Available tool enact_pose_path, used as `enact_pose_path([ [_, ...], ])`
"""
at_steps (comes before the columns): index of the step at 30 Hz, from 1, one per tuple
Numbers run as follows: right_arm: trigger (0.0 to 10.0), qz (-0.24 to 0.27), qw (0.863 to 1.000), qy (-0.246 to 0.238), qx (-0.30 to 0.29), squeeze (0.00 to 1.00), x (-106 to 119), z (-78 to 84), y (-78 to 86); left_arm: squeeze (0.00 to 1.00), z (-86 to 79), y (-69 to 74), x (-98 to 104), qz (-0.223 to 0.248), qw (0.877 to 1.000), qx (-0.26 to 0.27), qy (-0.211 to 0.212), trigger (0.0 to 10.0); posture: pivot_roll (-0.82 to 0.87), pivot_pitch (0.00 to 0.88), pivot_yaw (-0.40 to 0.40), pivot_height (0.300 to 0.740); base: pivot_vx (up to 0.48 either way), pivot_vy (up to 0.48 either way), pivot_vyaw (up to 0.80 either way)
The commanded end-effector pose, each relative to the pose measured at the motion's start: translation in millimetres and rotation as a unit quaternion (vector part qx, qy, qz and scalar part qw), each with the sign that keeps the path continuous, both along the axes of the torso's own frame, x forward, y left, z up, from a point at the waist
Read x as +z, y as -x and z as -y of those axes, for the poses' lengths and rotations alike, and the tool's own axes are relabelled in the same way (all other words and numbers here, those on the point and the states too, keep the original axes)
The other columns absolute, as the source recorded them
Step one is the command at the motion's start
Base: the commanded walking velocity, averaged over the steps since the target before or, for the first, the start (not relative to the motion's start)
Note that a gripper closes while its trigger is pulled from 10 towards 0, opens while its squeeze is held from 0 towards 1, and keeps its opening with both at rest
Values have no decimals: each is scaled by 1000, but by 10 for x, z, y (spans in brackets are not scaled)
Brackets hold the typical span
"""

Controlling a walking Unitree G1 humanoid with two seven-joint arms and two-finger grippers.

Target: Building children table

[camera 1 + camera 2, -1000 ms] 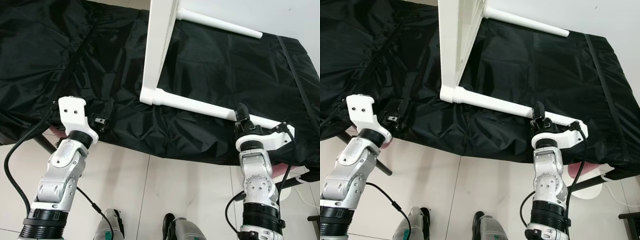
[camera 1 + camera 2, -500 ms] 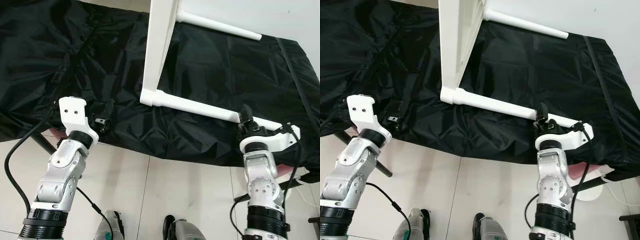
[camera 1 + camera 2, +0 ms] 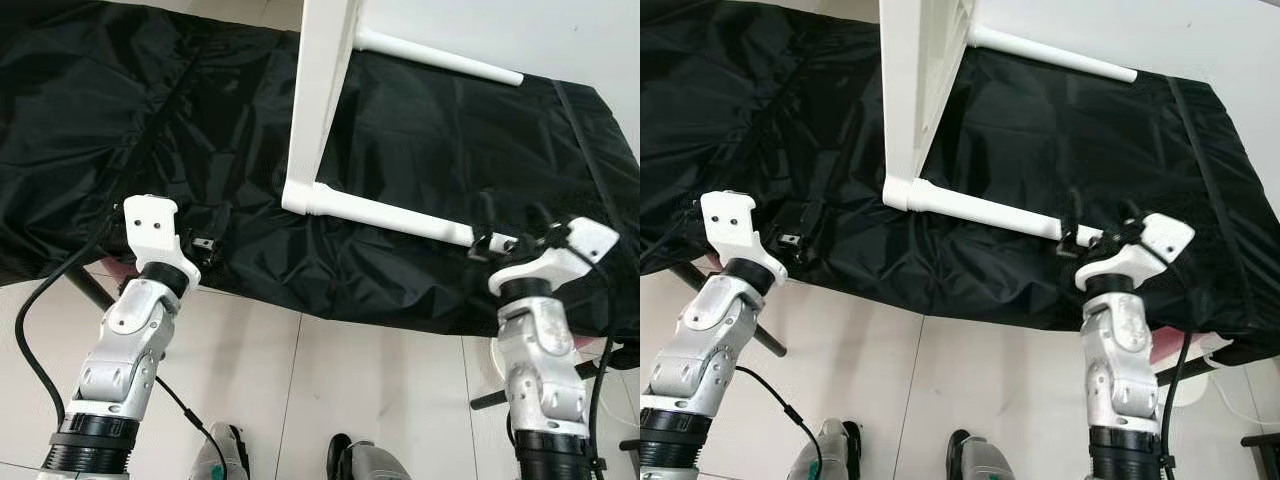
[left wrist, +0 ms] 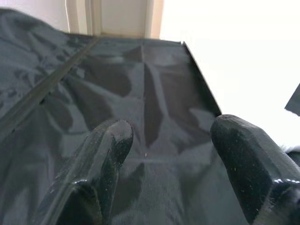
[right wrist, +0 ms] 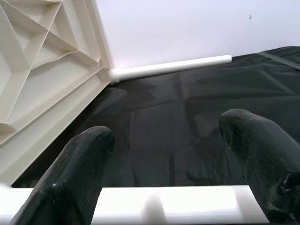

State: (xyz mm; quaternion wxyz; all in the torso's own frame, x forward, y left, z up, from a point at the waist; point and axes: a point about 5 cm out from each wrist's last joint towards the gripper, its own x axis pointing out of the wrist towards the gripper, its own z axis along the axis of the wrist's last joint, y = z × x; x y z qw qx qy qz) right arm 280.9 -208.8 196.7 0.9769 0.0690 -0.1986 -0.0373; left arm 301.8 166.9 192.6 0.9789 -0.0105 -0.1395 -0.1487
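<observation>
White plastic makes up the children's table top [image 3: 322, 90], which stands on edge in the upper middle of the left eye view, on a black cloth [image 3: 150, 130] that covers the work surface. Two white legs are already fitted. The near leg [image 3: 385, 212] runs from the lower corner of the top toward the right of the frame; the far leg [image 3: 440, 57] does the same from higher up. Both point rightward and slightly down in the picture, long axes roughly parallel, lying across the cloth. We judge the build about half done: we see two legs on, and the other corners are out of frame, so we cannot tell whether they carry legs.

Our right gripper [image 3: 508, 232] sits at the free end of the near leg, right of centre in the frame. In the right wrist view its fingers [image 5: 79, 164] are spread wide, the white leg [image 5: 140, 205] lying across between them, and we see no pinch on it. We take it as straddling, not gripping.

Our left gripper [image 3: 205, 235] rests at the lower left over the cloth, its fingers [image 4: 105, 154] parted with only fabric between them, holding nothing.
</observation>
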Motion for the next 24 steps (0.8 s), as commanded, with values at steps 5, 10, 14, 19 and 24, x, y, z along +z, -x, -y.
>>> enact_pose_path([
  [5, 10000, 9, 999, 40, 0, 0, 23, -18, 27, 0, 78, 2, -38, -2, 999, -49, -15, 10000, 128, 168, -39, 740, 0, 0, 0],
  [10, 10000, 18, 996, 90, 4, 0, 5, -104, 68, 0, 106, 33, -30, 6, 999, -38, -5, 10000, 127, 167, -43, 740, 0, 0, 0],
  [14, 10000, -1, 995, 99, 14, 0, -184, -223, 141, 0, 177, 131, -109, 10, 1000, -25, 3, 10000, 130, 166, -47, 740, 0, 0, 0],
  [19, 10000, -19, 993, 117, 25, 0, -326, -305, 161, 0, 203, 147, -186, 0, 1000, -13, 2, 10000, 135, 159, -47, 740, 0, 0, 0],
  [24, 10000, -14, 992, 126, 23, 0, -329, -311, 141, 0, 215, 145, -166, 7, 1000, 2, -9, 10000, 135, 146, -41, 740, 0, 0, 0],
])
